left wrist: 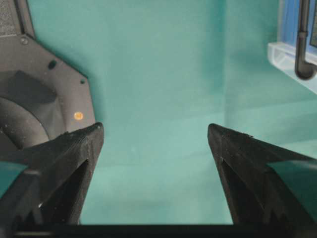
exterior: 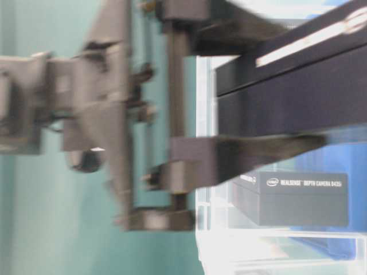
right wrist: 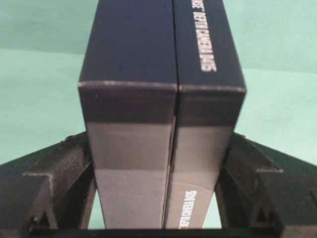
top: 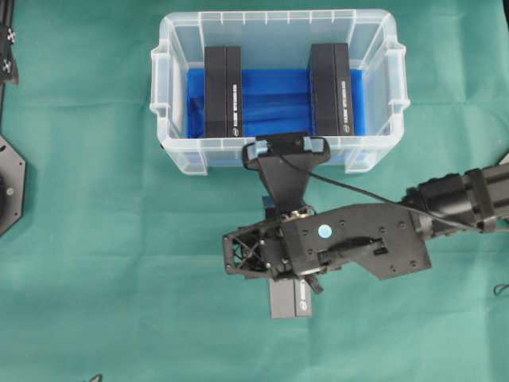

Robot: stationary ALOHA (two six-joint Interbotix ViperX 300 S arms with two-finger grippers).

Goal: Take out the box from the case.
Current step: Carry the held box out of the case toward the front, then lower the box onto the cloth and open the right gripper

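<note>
The case [top: 278,17] is a clear plastic bin with a blue bottom, at the back centre of the green cloth. Two black boxes stand in it, one at the left [top: 223,91] and one at the right [top: 330,89]. A third black box [top: 290,298] is outside, in front of the case, with my right gripper [top: 290,280] shut on it. In the right wrist view its fingers [right wrist: 64,171] press both sides of this box [right wrist: 161,99]. My left gripper [left wrist: 156,131] stands open over bare cloth, with nothing between its fingers.
A black arm base [top: 8,183] sits at the table's left edge and shows close by my left gripper [left wrist: 39,94]. A corner of the case [left wrist: 292,54] shows at the upper right of the left wrist view. The right arm [top: 453,199] reaches in from the right.
</note>
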